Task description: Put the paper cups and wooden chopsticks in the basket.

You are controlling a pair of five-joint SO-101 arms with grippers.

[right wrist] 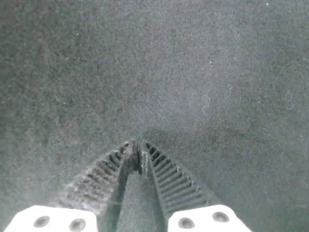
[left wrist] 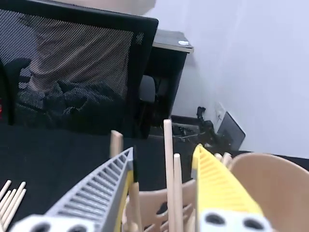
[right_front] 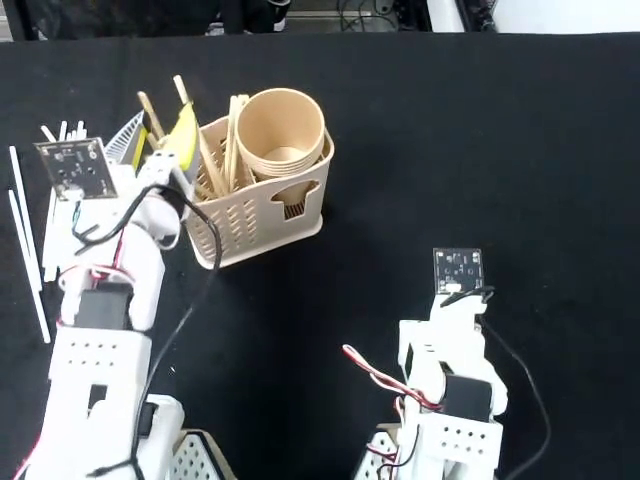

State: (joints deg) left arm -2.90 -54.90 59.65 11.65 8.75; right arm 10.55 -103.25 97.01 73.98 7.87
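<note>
Paper cups, nested in one stack, stand in the far end of the beige slotted basket on the black table. A bundle of wooden chopsticks stands upright in the basket just beside the cups, on the side towards the left arm. The left gripper is at that end of the basket, its grey and yellow jaws spread wide. In the left wrist view, two upright sticks rise in the gap between the jaws, and a third rises just beside the grey one. Whether either jaw touches them cannot be told. More loose chopsticks lie flat on the table on the far side of the left arm from the basket, some spread out and some bunched. The right gripper hangs low over bare table, well apart from the basket, with its jaws pressed together at the tips and nothing between them.
</note>
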